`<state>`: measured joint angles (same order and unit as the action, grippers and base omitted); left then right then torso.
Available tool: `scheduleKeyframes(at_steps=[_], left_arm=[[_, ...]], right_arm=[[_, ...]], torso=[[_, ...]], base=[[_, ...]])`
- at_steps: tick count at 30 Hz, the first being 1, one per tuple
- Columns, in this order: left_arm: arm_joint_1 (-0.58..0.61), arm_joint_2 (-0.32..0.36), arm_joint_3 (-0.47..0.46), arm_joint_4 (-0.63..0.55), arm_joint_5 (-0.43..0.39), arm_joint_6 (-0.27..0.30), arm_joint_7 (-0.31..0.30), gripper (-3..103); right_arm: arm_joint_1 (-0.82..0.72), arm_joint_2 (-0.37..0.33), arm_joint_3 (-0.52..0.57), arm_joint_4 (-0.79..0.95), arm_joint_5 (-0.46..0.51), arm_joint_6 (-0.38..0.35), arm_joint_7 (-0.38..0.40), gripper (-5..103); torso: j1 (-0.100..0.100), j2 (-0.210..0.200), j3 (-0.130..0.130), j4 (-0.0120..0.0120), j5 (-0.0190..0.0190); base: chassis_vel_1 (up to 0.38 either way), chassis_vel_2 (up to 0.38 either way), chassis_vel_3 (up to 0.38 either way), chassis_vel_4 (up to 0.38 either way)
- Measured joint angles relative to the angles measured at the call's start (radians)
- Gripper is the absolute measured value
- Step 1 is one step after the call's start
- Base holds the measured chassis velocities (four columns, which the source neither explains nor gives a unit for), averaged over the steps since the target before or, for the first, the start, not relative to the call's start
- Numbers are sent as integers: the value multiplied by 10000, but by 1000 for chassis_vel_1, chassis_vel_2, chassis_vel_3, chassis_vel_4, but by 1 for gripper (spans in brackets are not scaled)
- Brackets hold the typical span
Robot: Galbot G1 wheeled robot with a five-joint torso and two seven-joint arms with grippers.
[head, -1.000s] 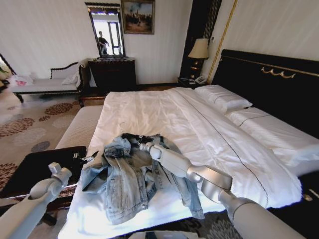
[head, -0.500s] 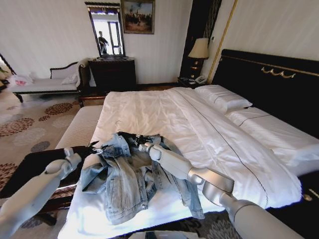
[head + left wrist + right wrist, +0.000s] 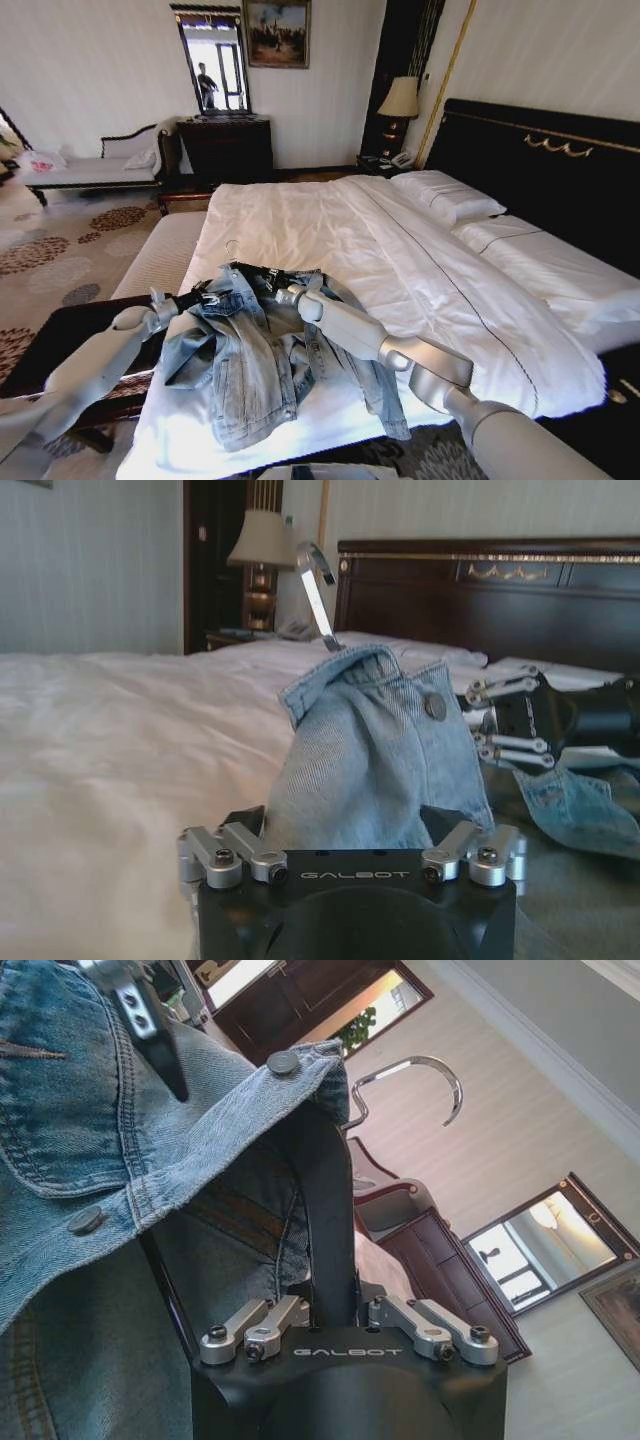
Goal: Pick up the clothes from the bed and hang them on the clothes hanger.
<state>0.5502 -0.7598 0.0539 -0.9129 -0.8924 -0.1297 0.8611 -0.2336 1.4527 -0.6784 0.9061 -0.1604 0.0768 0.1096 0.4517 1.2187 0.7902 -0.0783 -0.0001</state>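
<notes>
We see one denim jacket (image 3: 265,350), light blue and crumpled, lying on the near side of the bed (image 3: 330,230), its lower part reaching the edge. Its collar end is raised off the sheet, and in our left wrist view that raised fold (image 3: 375,750) stands upright with one metal button showing. One clothes hanger is with it: in our head view its thin black bar (image 3: 262,272) runs along the top of the jacket, and its single silver hook (image 3: 232,248) stands up just beyond, above the white sheet.

Our left gripper (image 3: 202,298) is at the jacket's left edge by the collar, its two fingers open around a fold of denim; the left wrist view shows the cloth rising straight out from between them (image 3: 350,835). Our right gripper (image 3: 283,293) is at the jacket's upper middle, and the right wrist view shows it (image 3: 335,1315) pinching the hanger's black body, with the hook (image 3: 420,1075) curving above and denim draped over the hanger.

Farther out, two white pillows (image 3: 445,195) lie side by side against the one black headboard (image 3: 540,165). One lamp (image 3: 400,100) stands in the corner beside it.
</notes>
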Motion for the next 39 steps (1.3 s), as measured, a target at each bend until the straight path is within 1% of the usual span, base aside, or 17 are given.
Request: scheduleKeyframes(at_steps=[2, 3, 5, 6, 7, 8, 10, 11, 14, 16, 18, 29, 34, 36, 37, 38, 39], left_arm=[[-9, -11, -3, 30, -17, -24, 31, 88], [-7, -16, -19, 91, -54, -152, 119, 77], [82, -9, -78, 82, -79, -276, 143, 66], [82, -9, -78, 82, -79, -276, 143, 66], [121, -6, -98, 63, -81, -309, 152, 61], [169, -6, -115, 47, -81, -378, 182, 61], [221, -22, -129, 55, -77, -493, 256, 50], [221, -22, -129, 55, -77, -493, 256, 50], [262, -83, -122, 148, -68, -596, 421, 34], [261, -99, -109, 175, -64, -626, 475, 34], [257, -179, -63, 281, -57, -763, 569, 24], [374, -201, -144, 291, -108, -1083, 625, 24], [379, -121, -185, 185, -120, -1090, 628, 24], [385, -88, -193, 136, -122, -1089, 628, 24], [395, -63, -228, 154, -132, -1084, 471, 24], [415, -52, -258, 141, -137, -1084, 454, 20], [435, -54, -260, 117, -134, -1084, 450, 20]], right_arm=[[-8, -2, 0, 4, 1, -1, 5, 20], [-54, -23, -1, 56, 15, -16, 26, 20], [-95, -44, -4, 84, 18, -21, 41, 20], [-95, -44, -4, 84, 18, -21, 41, 20], [-109, -45, -5, 84, 17, -21, 44, 20], [-132, -45, -6, 84, 14, -21, 48, 20], [-176, -40, -11, 88, 11, -22, 66, 20], [-176, -40, -11, 88, 11, -22, 66, 20], [-255, -52, -19, 170, 11, -25, 105, 20], [-265, -65, -19, 187, 12, -26, 115, 20], [-287, -104, -18, 244, 16, -38, 145, 20], [-302, -237, -38, 442, 109, -83, 163, 20], [-302, -371, -91, 693, 462, -191, 167, 20], [-302, -462, -116, 847, 629, -246, 168, 18], [-302, -564, -133, 976, 777, -303, 180, 22], [-307, -675, -148, 1120, 942, -367, 185, 27], [-311, -714, -150, 1221, 1033, -396, 190, 33]], torso=[[1, 0, 0, 0, 0], [1, 0, 1, 3, 2], [0, 0, 0, 5, 2], [0, 0, 0, 5, 2], [0, 0, 0, 5, 1], [0, 0, 0, 5, 1], [-1, 0, -1, 5, 2], [-1, 0, -1, 5, 2], [0, 0, 0, 3, 2], [0, 0, -1, 3, 2], [0, 0, 0, 2, -1], [0, 0, 0, 3, -1], [0, 0, -1, 3, 0], [0, 0, -1, 2, 0], [0, 1, -1, 0, -1], [0, 0, -1, 3, 3], [0, 0, 0, 2, 3]], base=[[0, 0, 0, 0], [0, 0, 0, 0], [0, 0, 0, 0], [0, 0, 0, 0], [0, 0, 0, 0], [0, 0, 0, 0], [0, 0, 0, 0], [0, 0, 0, 0], [0, 0, 0, 0], [0, 0, 0, 0], [0, 0, 0, 0], [0, 0, 0, 0], [0, 0, 0, 0], [0, 0, 0, 0], [0, 0, 0, 0], [0, 0, 0, 0], [0, 0, 0, 0]])
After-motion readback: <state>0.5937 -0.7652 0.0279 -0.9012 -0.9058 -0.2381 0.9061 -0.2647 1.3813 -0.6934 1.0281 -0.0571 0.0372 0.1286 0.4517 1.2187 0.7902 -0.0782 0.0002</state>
